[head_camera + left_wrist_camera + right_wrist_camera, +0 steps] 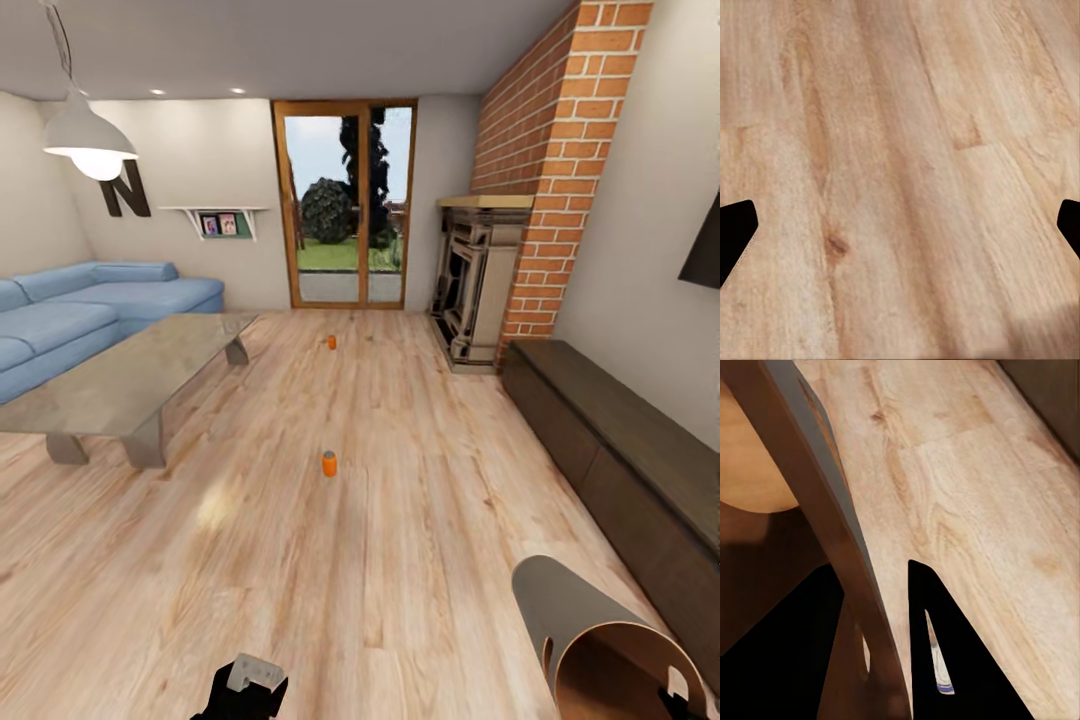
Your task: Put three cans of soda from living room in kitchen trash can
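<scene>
Two orange cans of soda stand upright on the living room's wood floor, one (pixel 329 463) mid-floor ahead of me and another (pixel 331 342) farther off toward the glass doors. The tash can (pixel 590 640), pale grey outside and wood-toned inside, is held tilted at the lower right of the head view. My right gripper (pixel 874 577) is shut on its wall (pixel 825 495), one finger inside and one outside. My left gripper (pixel 900 225) hangs open over bare floor, holding nothing, and its wrist (pixel 250 688) shows at the bottom edge of the head view.
A grey coffee table (pixel 130 380) and blue sofa (pixel 90 305) stand to the left. A brick fireplace (pixel 500 270) and a long dark low cabinet (pixel 620 450) line the right wall. Wood-framed glass doors (pixel 345 205) are straight ahead. A pendant lamp (pixel 88 140) hangs upper left.
</scene>
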`<state>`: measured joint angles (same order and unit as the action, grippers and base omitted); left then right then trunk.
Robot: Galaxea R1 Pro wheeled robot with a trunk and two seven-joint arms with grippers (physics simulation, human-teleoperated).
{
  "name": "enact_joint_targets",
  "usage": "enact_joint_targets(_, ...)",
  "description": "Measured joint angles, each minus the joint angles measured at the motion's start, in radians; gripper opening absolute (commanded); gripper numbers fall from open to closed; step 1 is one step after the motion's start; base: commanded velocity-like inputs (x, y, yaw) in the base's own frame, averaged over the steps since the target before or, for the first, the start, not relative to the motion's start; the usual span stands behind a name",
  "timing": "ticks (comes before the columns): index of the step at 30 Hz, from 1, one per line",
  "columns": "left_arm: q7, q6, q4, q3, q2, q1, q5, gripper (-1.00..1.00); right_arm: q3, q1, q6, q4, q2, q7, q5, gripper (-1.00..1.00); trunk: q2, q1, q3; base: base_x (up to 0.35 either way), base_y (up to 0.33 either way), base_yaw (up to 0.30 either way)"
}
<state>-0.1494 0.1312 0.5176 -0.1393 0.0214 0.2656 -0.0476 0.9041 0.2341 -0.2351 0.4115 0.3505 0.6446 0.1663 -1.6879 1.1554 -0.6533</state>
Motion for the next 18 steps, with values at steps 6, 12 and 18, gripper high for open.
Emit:
enact_joint_targets(6,0.001,0.005,-0.003,-0.002,0.0,0.0,0.0,1.0,0.033,0.0,0.003,0.0,0.001,0.001,0.0,-1.0,0.0,0.0,-0.005,0.045,-0.092,-0.182)
enact_joint_targets(12,0.009,0.005,-0.005,-0.089,0.0,0.001,0.0,1.0,0.041,0.0,0.003,0.0,0.001,0.001,0.001,-1.0,0.0,0.0,-0.011,0.005,-0.263,-0.162)
enact_joint_targets(18,0.01,0.005,-0.005,-0.115,0.0,0.001,0.0,1.0,0.041,0.0,0.0,0.0,0.0,0.001,0.001,-1.0,0.0,0.0,-0.019,-0.017,-0.288,-0.154)
